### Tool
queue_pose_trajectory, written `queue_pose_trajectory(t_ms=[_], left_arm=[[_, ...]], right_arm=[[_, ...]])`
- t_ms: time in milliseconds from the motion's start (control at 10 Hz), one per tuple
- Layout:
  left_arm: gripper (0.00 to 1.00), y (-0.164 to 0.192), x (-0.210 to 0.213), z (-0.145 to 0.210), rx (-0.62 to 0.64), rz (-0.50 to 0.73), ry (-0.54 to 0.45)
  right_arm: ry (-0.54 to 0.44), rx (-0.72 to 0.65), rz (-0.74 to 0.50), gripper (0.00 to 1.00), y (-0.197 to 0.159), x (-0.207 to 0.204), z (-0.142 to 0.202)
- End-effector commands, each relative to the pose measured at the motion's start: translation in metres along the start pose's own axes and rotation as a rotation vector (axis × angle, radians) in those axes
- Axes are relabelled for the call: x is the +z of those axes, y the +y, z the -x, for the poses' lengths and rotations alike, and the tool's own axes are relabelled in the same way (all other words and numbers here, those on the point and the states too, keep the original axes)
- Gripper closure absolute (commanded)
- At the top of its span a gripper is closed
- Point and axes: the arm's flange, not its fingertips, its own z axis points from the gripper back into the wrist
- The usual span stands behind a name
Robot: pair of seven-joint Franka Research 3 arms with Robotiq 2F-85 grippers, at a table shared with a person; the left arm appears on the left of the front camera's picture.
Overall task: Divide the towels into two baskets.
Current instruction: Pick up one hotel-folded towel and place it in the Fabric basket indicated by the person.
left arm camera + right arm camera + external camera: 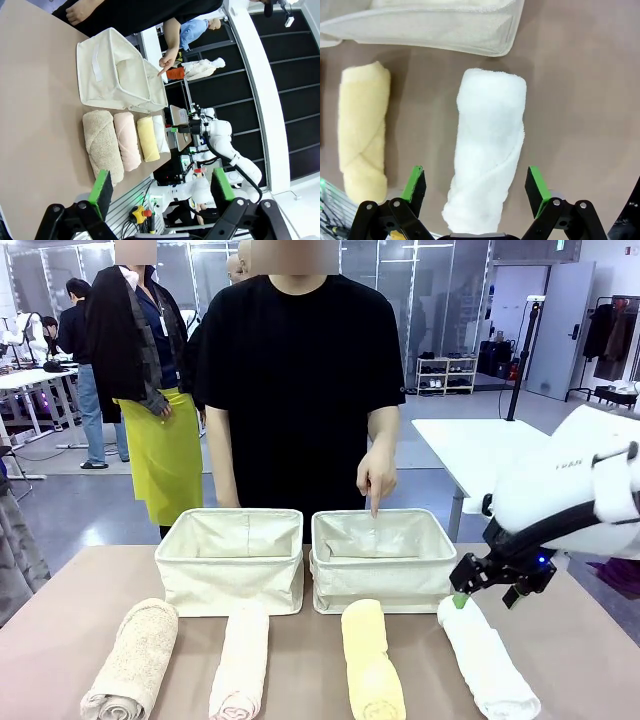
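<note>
Right wrist view: spread right gripper (475, 181) hovers over white terry-cloth roll (490, 130) near cream canvas basket (445, 36), likely to grasp it.

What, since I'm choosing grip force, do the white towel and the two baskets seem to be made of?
White towel: thick terry cloth by the look, matte and fuzzy, with a looped nap and soft rolled folds. Baskets: probably cream canvas, matte; flat woven walls that crease and sag slightly. Any stiffener inside can't be told.
</note>
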Motion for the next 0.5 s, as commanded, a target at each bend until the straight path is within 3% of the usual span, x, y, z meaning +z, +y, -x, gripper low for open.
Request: queue_pose_trajectory(t_ms=[0, 400], left_arm=[[0.0, -0.001, 0.003, 0.001, -0.005, 0.007, -0.007], [0.0, -0.001, 0.003, 0.001, -0.005, 0.007, -0.007]], right_arm=[[0.003, -0.02, 0.085, 0.0, 0.003, -0.028, 0.041], [0.047, 0.001, 0.099, 0.0, 0.007, -0.051, 0.058]])
